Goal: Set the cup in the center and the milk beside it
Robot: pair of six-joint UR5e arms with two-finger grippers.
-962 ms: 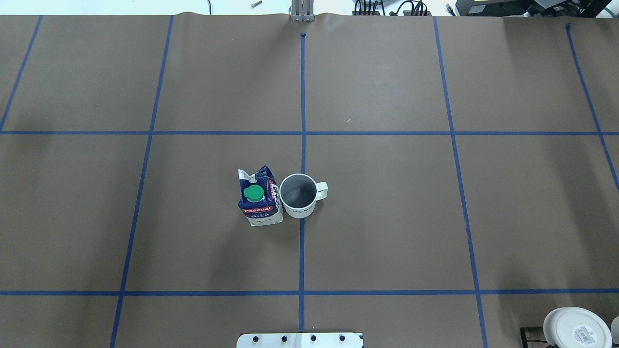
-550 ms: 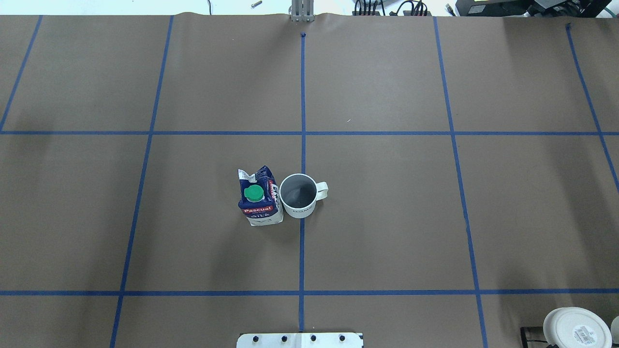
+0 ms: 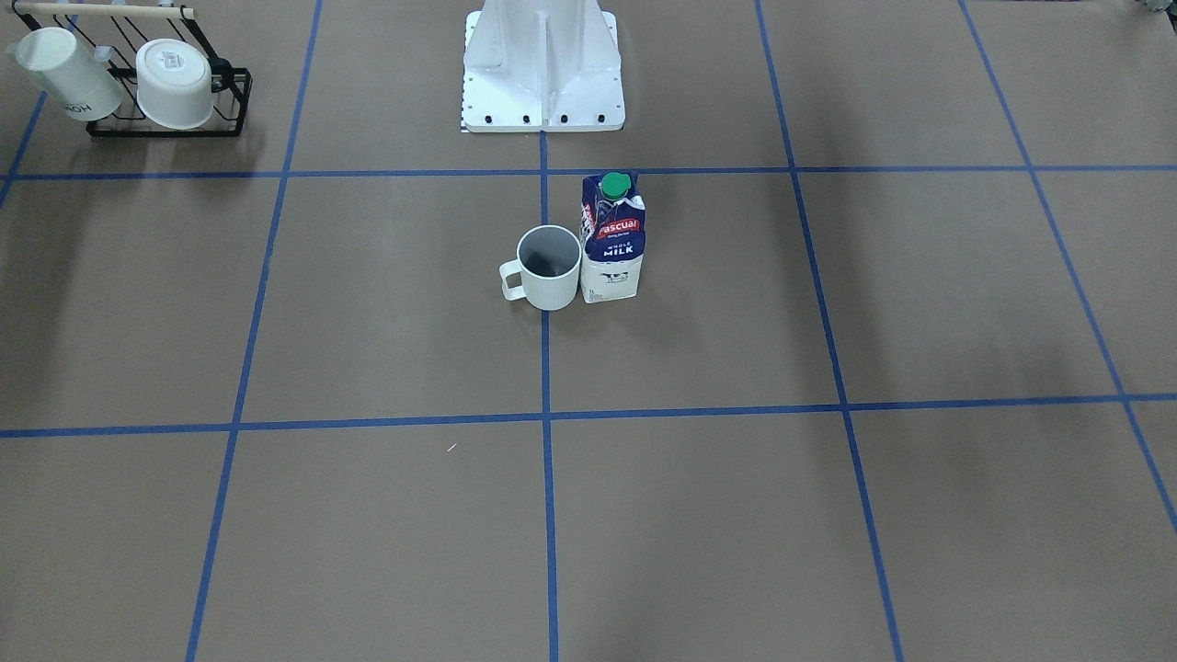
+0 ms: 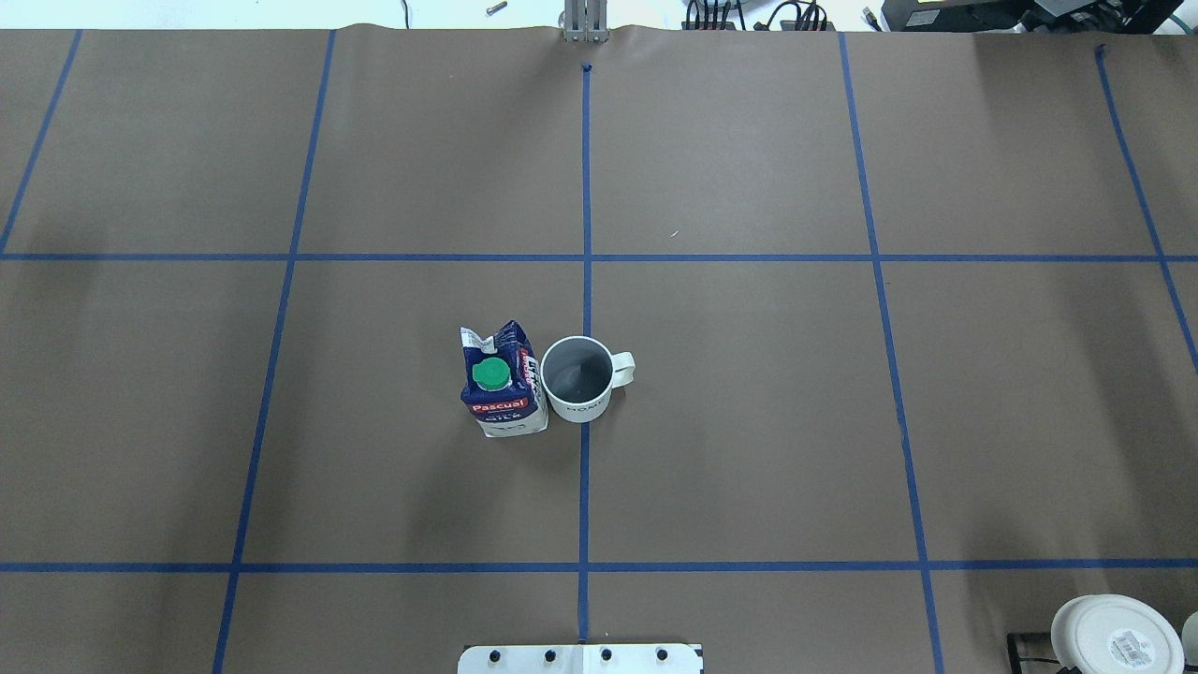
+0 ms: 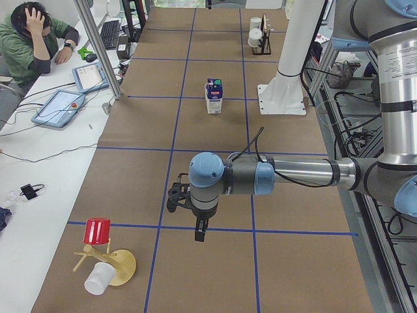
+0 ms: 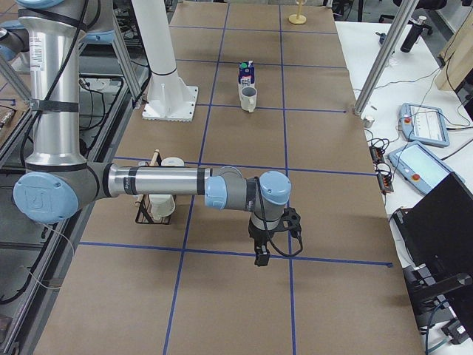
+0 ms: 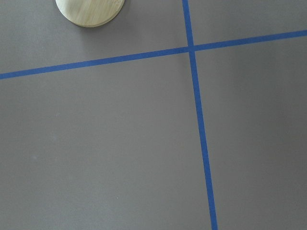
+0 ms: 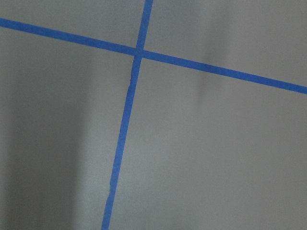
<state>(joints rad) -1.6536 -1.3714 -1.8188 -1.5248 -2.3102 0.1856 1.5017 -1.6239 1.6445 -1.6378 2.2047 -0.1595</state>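
cup [image 4: 578, 379] stands upright in the center [image 4: 655, 393] of the brown table, right on the blue tape line [image 4: 585, 487] that runs away from the robot, its open grey inside facing up and its loop handle pointing to the robot's right. milk [image 4: 504, 384] stands upright just beside it on the robot's left, green cap on top, so close that we cannot tell whether the two touch. we see both arms only in the side views: the left gripper [image 5: 200, 235] hangs pointing down over bare table, well apart from the pair, and the right gripper [image 6: 261, 257] does the same at the other end; we cannot tell how wide either pincer stands, and neither is near the cup or the carton. both wrist cameras show only brown paper and crossing tape, plus the edge of a wooden disc [image 7: 90, 10] in the left one. a black wire rack [image 3: 165, 124] with two white cups sits in the corner on the robot's right
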